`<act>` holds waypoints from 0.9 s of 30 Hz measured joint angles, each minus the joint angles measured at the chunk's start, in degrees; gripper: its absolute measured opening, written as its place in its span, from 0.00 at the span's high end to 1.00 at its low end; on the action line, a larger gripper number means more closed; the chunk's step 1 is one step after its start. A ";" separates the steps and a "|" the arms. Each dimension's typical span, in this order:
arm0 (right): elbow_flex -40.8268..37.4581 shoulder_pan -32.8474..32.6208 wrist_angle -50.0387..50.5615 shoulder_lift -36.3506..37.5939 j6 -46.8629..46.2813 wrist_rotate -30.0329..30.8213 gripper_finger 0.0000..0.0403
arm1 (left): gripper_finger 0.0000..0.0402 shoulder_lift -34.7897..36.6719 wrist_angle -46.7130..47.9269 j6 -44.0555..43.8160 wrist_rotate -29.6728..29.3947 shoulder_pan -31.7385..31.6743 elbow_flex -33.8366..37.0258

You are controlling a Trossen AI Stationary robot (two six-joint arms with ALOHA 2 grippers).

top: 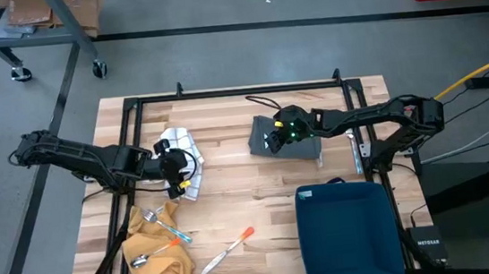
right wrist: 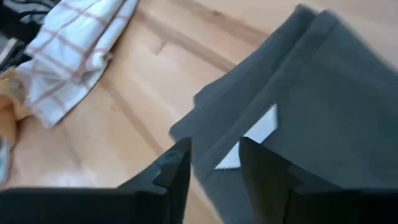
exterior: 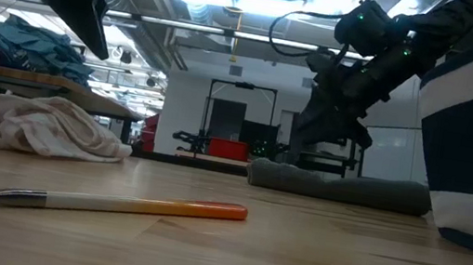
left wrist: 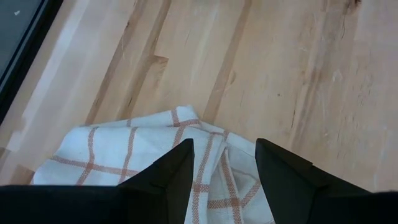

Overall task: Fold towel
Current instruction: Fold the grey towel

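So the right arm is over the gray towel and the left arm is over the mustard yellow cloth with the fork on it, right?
Not quite. The right gripper is over the gray towel, but the left gripper is over the white checked towel, not the mustard cloth. The high view shows this, and the left wrist view confirms it.

Two dark, jointed arms, black cables looped along them. The right arm [top: 360, 119], at the frame's right, shows small green lights near its wrist. Each gripper ends in two black, wedge-shaped fingers [left wrist: 165, 180].

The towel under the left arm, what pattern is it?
White towel with an orange-red check, clearest in the left wrist view.
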State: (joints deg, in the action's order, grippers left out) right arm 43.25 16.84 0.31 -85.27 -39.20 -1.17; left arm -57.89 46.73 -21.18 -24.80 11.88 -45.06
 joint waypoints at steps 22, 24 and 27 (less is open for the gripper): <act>0.02 0.02 24.77 0.00 -11.83 11.69 0.95 | 0.59 0.00 -2.68 0.17 -0.09 0.00 0.00; 0.02 0.07 27.96 0.00 -12.11 12.73 0.97 | 0.59 0.00 -2.68 0.17 -0.09 0.00 0.00; 0.02 0.07 31.60 0.00 -12.23 14.37 0.99 | 0.59 0.00 -2.68 0.17 -0.09 0.00 0.00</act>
State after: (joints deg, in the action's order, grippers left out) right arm 43.27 16.91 31.91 -85.27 -51.43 13.20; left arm -57.89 44.05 -21.02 -24.88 11.88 -45.06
